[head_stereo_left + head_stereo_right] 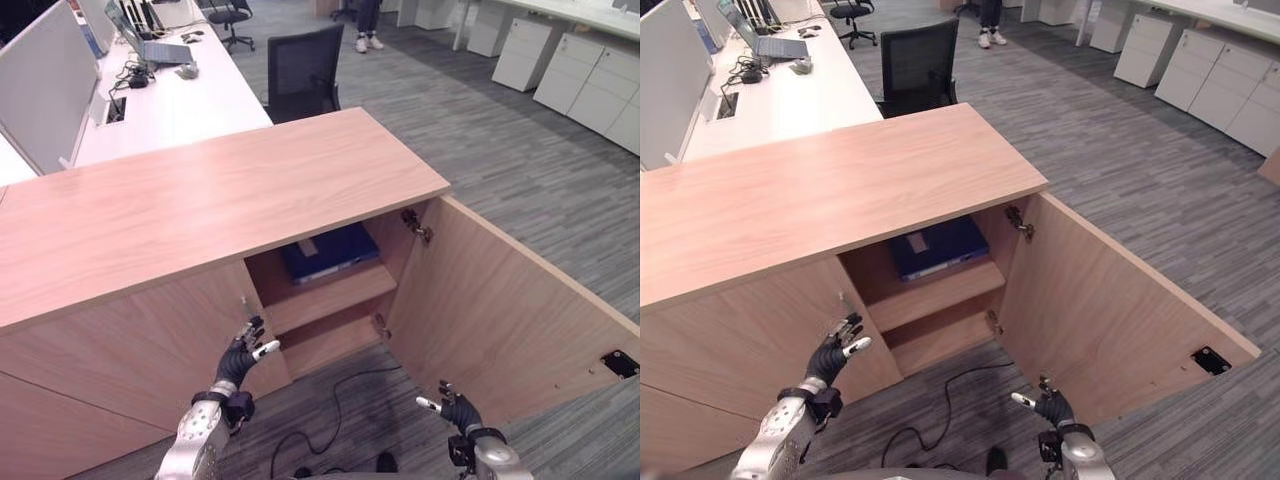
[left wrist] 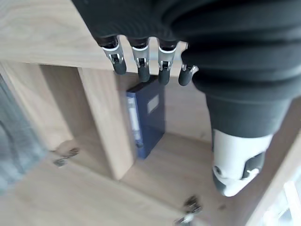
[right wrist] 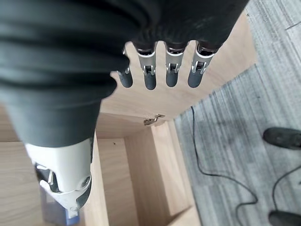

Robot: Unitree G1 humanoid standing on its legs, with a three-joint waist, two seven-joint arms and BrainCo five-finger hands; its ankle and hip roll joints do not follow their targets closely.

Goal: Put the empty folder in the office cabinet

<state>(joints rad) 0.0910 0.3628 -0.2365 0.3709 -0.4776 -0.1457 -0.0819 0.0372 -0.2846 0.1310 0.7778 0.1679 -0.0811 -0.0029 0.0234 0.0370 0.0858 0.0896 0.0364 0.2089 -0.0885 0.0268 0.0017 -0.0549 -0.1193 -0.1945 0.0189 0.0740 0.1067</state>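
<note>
Blue folder (image 1: 330, 254) already flat on the upper shelf (image 1: 335, 296) inside the open cabinet (image 1: 200, 200). Left hand (image 1: 243, 352) and right hand (image 1: 452, 408) spread, empty, near. Next, likely: swing door (image 1: 500, 310) closed

A long white table (image 1: 190, 105) stands behind the work area and carries a laptop (image 1: 160, 50) and dark cables (image 1: 135, 75). A grey partition panel (image 1: 40, 85) runs along its left edge. A black office chair (image 1: 303, 72) sits at the table's right side. White drawer units (image 1: 580, 70) line the far right wall. Grey carpet (image 1: 480, 140) covers the floor. A person's legs with white shoes (image 1: 368, 42) stand at the far end.
</note>
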